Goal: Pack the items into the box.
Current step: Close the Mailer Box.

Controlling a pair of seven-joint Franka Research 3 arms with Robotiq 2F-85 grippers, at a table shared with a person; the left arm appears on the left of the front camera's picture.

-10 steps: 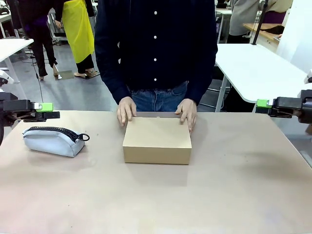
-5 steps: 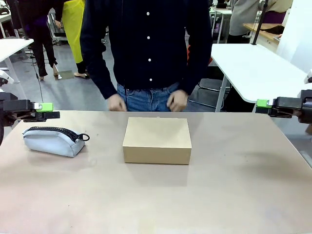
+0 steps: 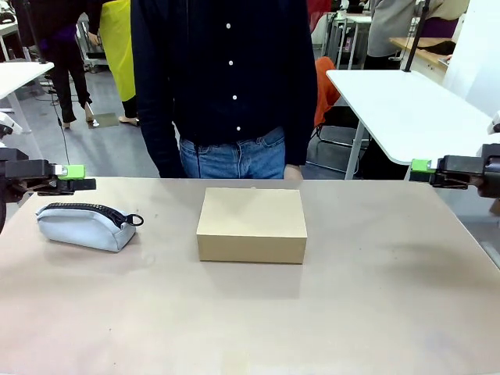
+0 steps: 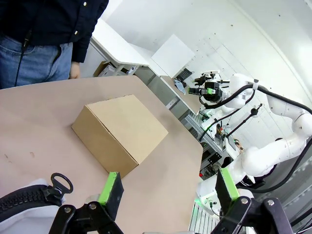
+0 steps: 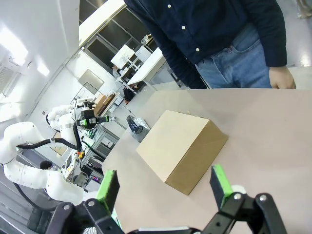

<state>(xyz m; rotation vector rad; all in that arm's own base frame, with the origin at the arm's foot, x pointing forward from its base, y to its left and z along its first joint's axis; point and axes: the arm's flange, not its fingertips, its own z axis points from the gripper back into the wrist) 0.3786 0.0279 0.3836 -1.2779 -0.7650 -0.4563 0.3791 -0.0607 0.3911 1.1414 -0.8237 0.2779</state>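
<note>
Robotics lab: 2 white arms point(image 4: 273, 146) flank a tan table point(image 3: 375, 312), white worktables point(image 3: 406, 109) behind, equipment racks point(image 5: 85, 161) (cables, gear), people standing around.

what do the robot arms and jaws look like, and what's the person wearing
White rounded arm links with black cables; each gripper, left and right, is black with bright green pads. The person wears a dark navy button-up shirt with white buttons and blue jeans.
</note>
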